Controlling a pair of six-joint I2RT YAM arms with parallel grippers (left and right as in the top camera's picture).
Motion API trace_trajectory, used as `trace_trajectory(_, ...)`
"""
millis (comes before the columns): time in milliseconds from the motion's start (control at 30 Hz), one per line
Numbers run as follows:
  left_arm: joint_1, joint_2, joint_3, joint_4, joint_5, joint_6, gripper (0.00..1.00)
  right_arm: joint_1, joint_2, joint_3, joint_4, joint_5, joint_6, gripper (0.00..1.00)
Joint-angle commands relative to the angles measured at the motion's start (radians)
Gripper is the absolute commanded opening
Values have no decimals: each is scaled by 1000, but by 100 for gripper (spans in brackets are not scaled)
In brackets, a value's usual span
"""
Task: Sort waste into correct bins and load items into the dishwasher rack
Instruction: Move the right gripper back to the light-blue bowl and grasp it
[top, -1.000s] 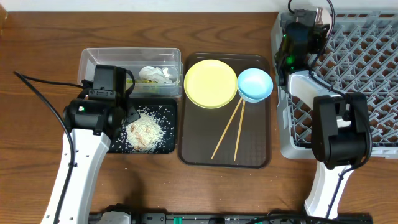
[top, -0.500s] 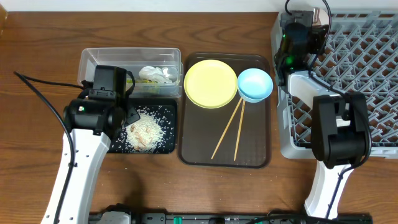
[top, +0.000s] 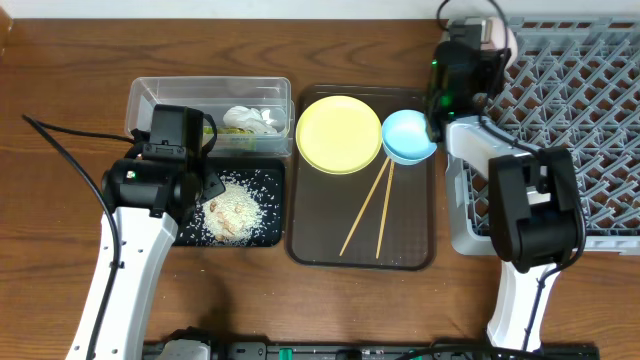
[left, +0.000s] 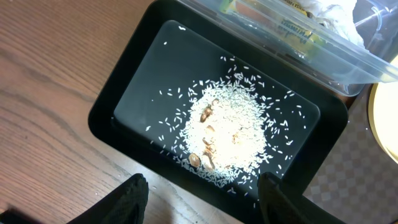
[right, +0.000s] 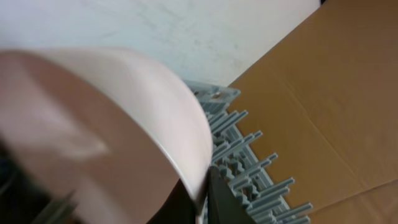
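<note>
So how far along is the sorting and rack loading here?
Done: paper scraps and wrapper sit in the clear tub, rice in the black tray. In hand: the right gripper holds a white dish, bowl or cup unclear, at the corner of the rack. To do: yellow plate, blue bowl and chopsticks on the brown tray.
</note>
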Motion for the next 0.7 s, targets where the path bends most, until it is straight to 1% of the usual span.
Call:
trace_trajectory(0,4,5,3,-3,-3,-9,60,34,23,2,-50,64,37,13)
trace_trajectory(33,4,5,3,-3,-3,-9,60,40,21,2,-77,64,55,19)
trace_trajectory(67,4,5,3,-3,-3,-9,60,47,19,2,-118,64,87,27)
trace_trajectory(167,4,5,3,-3,-3,-9,61,60,-4,2,-270,24,203,37)
trace_trajectory(233,4,5,3,-3,-3,-9,61,62,-35,2,-393,-50,286,46)
trace_trajectory(267,4,5,3,-3,-3,-9,60,61,-62,2,-472,-108,348,52)
trace_trajectory(333,4,5,3,-3,-3,-9,60,58,-103,2,-558,-194,401,59)
trace_trajectory(433,4,5,3,-3,-3,-9,60,57,-182,2,-663,-319,418,64)
trace_trajectory(500,4,5,3,-3,-3,-9,60,61,-234,2,-732,-408,440,66)
trace_trajectory(567,4,5,3,-3,-3,-9,61,66,-288,2,-830,-553,440,68)
trace_trajectory(633,4,5,3,-3,-3,-9,60,66,-329,2,-914,-738,455,66)
trace_trajectory(667,4,5,3,-3,-3,-9,60,66,-344,2,-954,-838,457,64)
